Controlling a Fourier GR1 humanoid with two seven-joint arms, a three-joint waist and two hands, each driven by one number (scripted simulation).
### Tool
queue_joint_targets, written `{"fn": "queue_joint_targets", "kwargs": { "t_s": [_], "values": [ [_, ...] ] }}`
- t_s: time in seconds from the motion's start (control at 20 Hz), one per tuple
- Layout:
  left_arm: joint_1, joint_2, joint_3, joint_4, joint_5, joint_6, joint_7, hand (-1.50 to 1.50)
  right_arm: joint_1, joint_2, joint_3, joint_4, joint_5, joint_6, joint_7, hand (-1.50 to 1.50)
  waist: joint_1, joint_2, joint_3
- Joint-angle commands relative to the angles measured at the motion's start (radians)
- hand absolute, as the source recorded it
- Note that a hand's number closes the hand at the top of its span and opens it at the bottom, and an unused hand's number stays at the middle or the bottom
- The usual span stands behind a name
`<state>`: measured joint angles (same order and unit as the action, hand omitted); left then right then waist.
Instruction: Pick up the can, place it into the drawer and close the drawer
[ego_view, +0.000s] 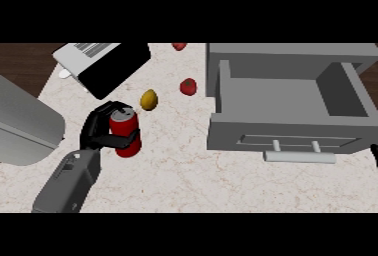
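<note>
The red can (126, 131) with a silver top stands on the marble counter, left of centre. My left hand (100, 132) has its fingers and thumb curled round the can from the left, hiding part of its side. The grey drawer (284, 95) is pulled open at the right, its inside bare, with a pale bar handle (299, 156) on its front. Only a black sliver of my right hand (375, 154) shows at the right edge, below the drawer's front corner.
A yellow-brown fruit (149, 99) and a red one (188, 86) lie between the can and the drawer. Another red item (179, 46) lies at the top edge. A black and white appliance (107, 62) sits at the back left, and a large grey body (22, 125) at the left.
</note>
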<state>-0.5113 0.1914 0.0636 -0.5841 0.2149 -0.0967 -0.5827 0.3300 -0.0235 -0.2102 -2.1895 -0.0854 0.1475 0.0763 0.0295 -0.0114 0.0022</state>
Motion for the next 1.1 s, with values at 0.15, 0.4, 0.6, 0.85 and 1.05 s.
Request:
{"fn": "queue_joint_targets", "kwargs": {
  "t_s": [0.15, 0.4, 0.6, 0.85, 1.05],
  "values": [
    [0.047, -0.053, -0.067, -0.41, -0.014, 0.2, 0.26, 1.5, 0.003, -0.015, -0.033, -0.05, -0.036, 0.006, 0.039, -1.5, -0.008, -0.004, 0.0],
    [0.043, -0.073, -0.141, -0.665, -0.043, 0.262, 0.482, 1.5, 0.059, 0.017, -0.008, -0.065, -0.012, 0.029, -0.009, -1.5, -0.024, 0.002, -0.001],
    [-0.041, -0.155, -0.213, -0.719, -0.124, 0.385, 0.602, 1.5, 0.013, -0.028, -0.06, -0.001, -0.056, 0.052, -0.015, -1.5, -0.033, 0.007, -0.001],
    [-0.139, -0.176, -0.241, -0.76, -0.172, 0.415, 0.757, 1.5, 0.046, -0.011, -0.049, -0.08, -0.072, 0.061, 0.026, -1.5, -0.04, 0.009, -0.002],
    [-0.27, -0.19, -0.261, -0.731, -0.213, 0.486, 0.826, 1.5, -0.051, -0.019, -0.066, -0.024, -0.054, 0.018, 0.047, -1.5, -0.041, 0.011, -0.002]
  ]
}}
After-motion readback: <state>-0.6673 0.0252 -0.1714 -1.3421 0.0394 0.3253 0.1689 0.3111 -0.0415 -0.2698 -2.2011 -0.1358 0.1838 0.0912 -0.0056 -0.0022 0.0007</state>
